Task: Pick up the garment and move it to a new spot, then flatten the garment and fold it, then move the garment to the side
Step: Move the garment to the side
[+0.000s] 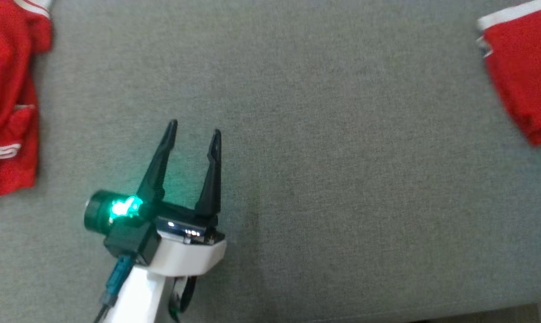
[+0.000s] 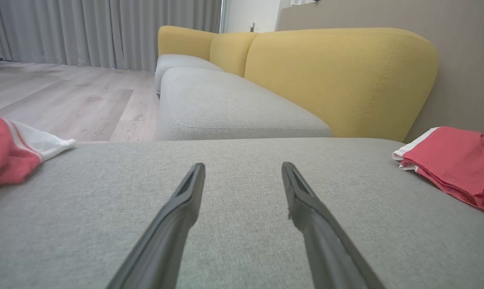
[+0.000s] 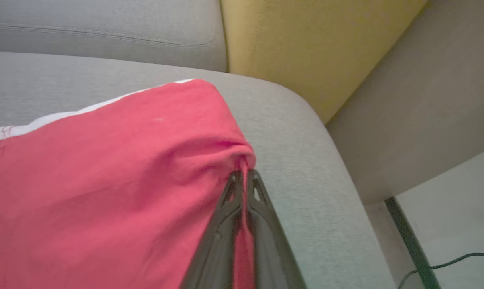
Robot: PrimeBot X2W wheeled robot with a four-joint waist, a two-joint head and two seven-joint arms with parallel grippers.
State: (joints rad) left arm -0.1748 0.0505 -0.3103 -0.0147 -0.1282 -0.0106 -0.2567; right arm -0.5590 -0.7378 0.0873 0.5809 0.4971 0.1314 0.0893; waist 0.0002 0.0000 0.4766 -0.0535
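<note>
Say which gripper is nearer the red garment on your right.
Right. The right gripper grips that garment by its edge; the left gripper stands open over cushion, apart from it.

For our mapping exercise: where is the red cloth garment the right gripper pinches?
Right wrist view: the red cloth garment lies on the grey fabric cushion, right end, near the yellow backrest, its edge in the shut right gripper.

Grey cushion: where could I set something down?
Bare: the wide middle of the grey cushion, between the crumpled red garment at left and the folded red garment at right. Crowded: both side edges, and near-left under the open left fingers.
</note>
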